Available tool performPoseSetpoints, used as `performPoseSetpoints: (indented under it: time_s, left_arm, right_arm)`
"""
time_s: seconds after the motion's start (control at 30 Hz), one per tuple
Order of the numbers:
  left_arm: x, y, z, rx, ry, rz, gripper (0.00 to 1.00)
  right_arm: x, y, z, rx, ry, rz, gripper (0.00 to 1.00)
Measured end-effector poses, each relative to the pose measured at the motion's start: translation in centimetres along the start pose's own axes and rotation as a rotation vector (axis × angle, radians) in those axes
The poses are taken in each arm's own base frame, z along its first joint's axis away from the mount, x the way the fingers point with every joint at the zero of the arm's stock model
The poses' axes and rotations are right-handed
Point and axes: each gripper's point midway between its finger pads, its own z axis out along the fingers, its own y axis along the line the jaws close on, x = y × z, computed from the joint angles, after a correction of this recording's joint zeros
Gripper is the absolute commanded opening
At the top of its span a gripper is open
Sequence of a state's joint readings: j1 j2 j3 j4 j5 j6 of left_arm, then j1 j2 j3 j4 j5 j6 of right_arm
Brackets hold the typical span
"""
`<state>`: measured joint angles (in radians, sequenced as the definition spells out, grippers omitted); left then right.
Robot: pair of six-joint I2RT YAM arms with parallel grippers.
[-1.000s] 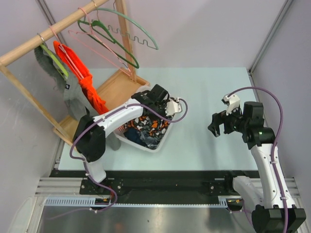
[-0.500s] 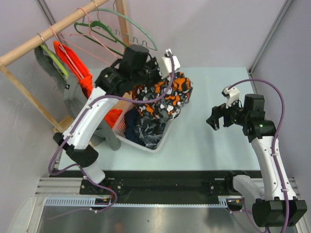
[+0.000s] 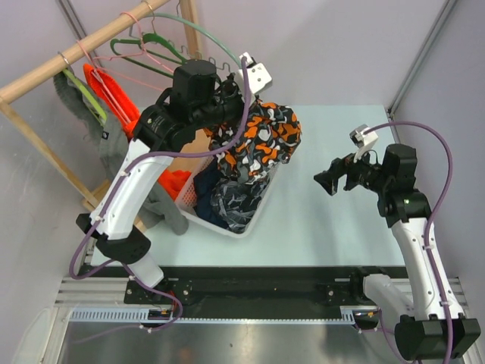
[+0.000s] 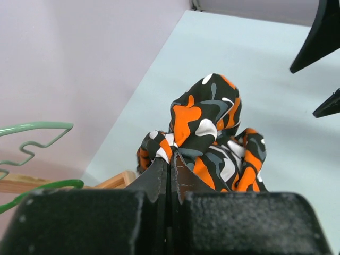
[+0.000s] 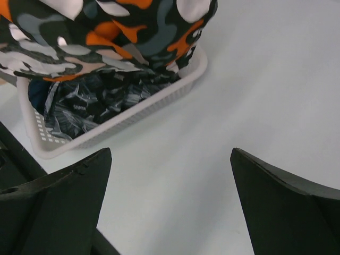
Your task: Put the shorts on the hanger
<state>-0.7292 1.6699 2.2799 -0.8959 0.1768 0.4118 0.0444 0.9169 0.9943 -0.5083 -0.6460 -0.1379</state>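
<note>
We see the hanger point(image 3: 138, 54) on the rack far L. Our L gripper point(image 4: 170, 166) is clenched on the shorts point(image 3: 258, 140), held above the basket point(image 3: 256, 216). R gripper point(image 3: 331, 180) gapes wide, nothing in it.

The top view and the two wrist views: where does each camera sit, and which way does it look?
Top external: above and behind the robot, looking down on the table; the left arm and right arm show.
Left wrist: on the left arm, looking along the shut left claw pinching the shorts; its fingers and the right claw's fingertips show.
Right wrist: on the right arm, looking between the fingers of the open right claw toward the basket.
Shared: the shorts appear in all three.
</note>
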Motion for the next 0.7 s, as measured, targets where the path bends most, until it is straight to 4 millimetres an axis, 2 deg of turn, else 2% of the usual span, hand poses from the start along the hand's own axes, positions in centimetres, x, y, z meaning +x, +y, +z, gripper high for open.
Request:
performPoseSetpoints:
  time_s: [0.13, 0.3, 0.53, 0.7]
  left_arm:
    - [-0.3, -0.7, 0.1, 0.033, -0.014, -0.029, 0.00]
    - [-0.6, -1.6, 0.1, 0.075, -0.032, -0.080, 0.00]
    - [-1.3, -3.4, 0.0, 0.154, -0.054, -0.198, 0.00]
    - [-1.8, -4.9, 0.1, 0.231, -0.073, -0.262, 0.00]
  right_arm:
    - [-0.9, 1.1, -0.2, -0.024, -0.080, -0.044, 1.00]
    - [-1.3, 3.7, 0.3, -0.090, -0.153, -0.179, 1.00]
    - [-0.1, 11.0, 1.1, -0.231, -0.314, -0.569, 1.00]
    - [1.0, 14.7, 3.1, -0.247, -0.407, -0.807, 1.00]
